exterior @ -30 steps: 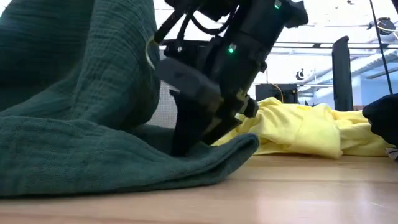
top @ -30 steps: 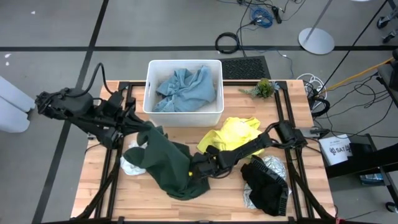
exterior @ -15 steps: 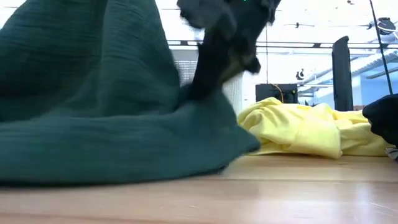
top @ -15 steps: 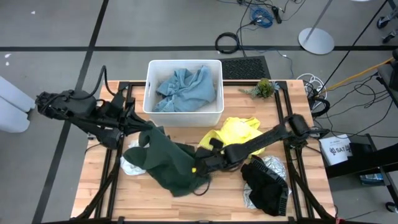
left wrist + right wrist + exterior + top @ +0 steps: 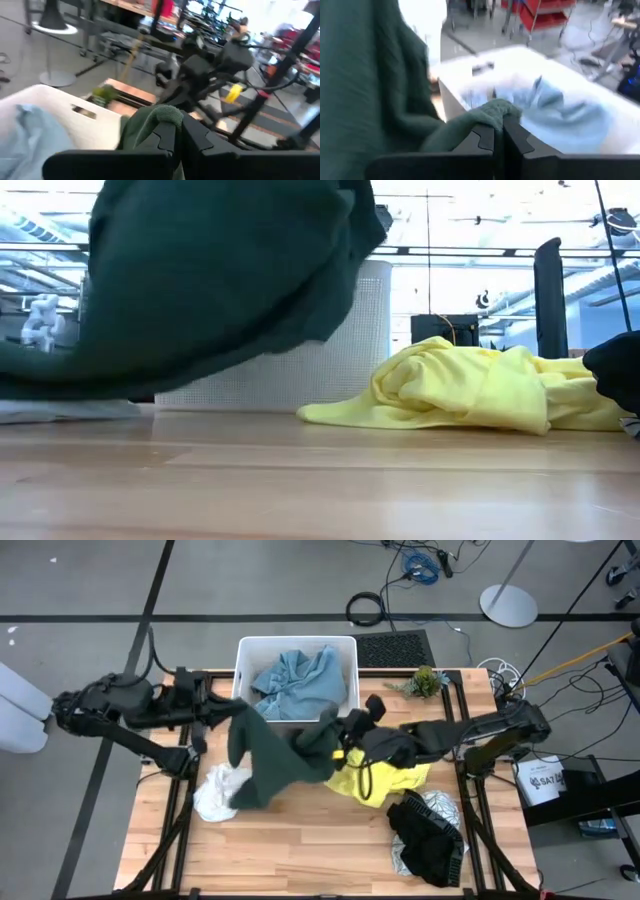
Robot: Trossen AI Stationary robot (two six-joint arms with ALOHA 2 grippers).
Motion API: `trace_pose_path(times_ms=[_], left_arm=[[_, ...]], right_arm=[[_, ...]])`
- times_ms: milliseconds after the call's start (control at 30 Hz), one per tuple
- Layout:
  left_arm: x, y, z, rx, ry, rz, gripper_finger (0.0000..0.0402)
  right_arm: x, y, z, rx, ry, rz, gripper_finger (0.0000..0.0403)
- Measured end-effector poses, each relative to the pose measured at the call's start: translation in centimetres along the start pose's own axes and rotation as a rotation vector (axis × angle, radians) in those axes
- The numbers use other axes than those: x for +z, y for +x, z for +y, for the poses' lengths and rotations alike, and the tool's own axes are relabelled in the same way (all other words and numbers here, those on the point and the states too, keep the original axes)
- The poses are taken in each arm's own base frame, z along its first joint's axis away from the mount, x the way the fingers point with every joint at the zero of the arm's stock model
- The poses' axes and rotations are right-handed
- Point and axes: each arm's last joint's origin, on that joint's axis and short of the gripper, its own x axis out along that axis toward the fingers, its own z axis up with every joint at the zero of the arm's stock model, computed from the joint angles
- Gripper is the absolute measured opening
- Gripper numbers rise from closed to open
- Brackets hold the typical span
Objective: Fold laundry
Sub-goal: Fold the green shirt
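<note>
The dark green garment (image 5: 275, 755), held up by the left jaws with only its lower part on the bench a second ago, now hangs lifted between both jaws, each clenched on an edge, ready for spreading.

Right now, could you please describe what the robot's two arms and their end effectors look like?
Both arms are dark, nearly black, built of jointed segments with bulkier housings at the joints. The left end effector and right end effector each carry two flat, matte black fingers with stepped inner edges. A thin black cable arcs up near the left arm's base. A bright yellow marking can be made out on the right arm near its gripper.
</note>
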Motion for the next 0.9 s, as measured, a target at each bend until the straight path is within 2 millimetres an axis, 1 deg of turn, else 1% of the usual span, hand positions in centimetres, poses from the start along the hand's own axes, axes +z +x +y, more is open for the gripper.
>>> trace_pose_path(times_ms=[67,133,200,267,333,400,533,667,700,800,900], left_arm=[[0.0,-0.3,0.2,-0.038,-0.006,0.017,0.0012],[-0.4,-0.5,-0.1,-0.131,-0.041,0.092,0.0012],[-1.4,-0.6,-0.4,-0.219,-0.091,0.225,0.0012],[-3.2,-0.4,-0.8,-0.262,-0.149,0.403,0.0012],[-6.0,0.1,-1.2,-0.229,-0.191,0.603,0.0012],[-9.2,0.7,-1.3,-0.137,-0.215,0.774,0.0012],[-16.3,2.1,-0.9,0.050,-0.246,1.035,0.0012],[-23.1,3.3,-0.4,0.105,-0.316,1.231,0.0012],[-24.5,3.6,-0.4,0.094,-0.333,1.261,0.0012],[-27.4,4.3,-0.2,0.070,-0.362,1.290,0.0013],[-28.9,5.0,-0.3,0.067,-0.357,1.298,0.0018]], right_arm=[[0.5,-0.5,-0.3,0.056,0.007,-0.001,0.0000],[0.3,-1.3,0.0,0.148,0.016,0.039,0.0000],[-0.4,-2.2,1.0,0.265,0.024,0.111,0.0000],[-1.8,-3.2,2.5,0.379,0.025,0.216,0.0000],[-3.5,-4.4,4.2,0.466,0.013,0.328,0.0000],[-5.4,-5.6,6.0,0.511,-0.003,0.433,0.0000],[-9.3,-7.3,9.2,0.519,-0.017,0.578,0.0000],[-13.2,-7.6,12.0,0.484,-0.029,0.672,0.0000],[-14.1,-7.5,12.5,0.470,-0.031,0.692,0.0000],[-16.8,-6.6,13.7,0.429,-0.040,0.766,0.0000],[-18.9,-5.5,14.4,0.404,-0.044,0.844,0.0000]])
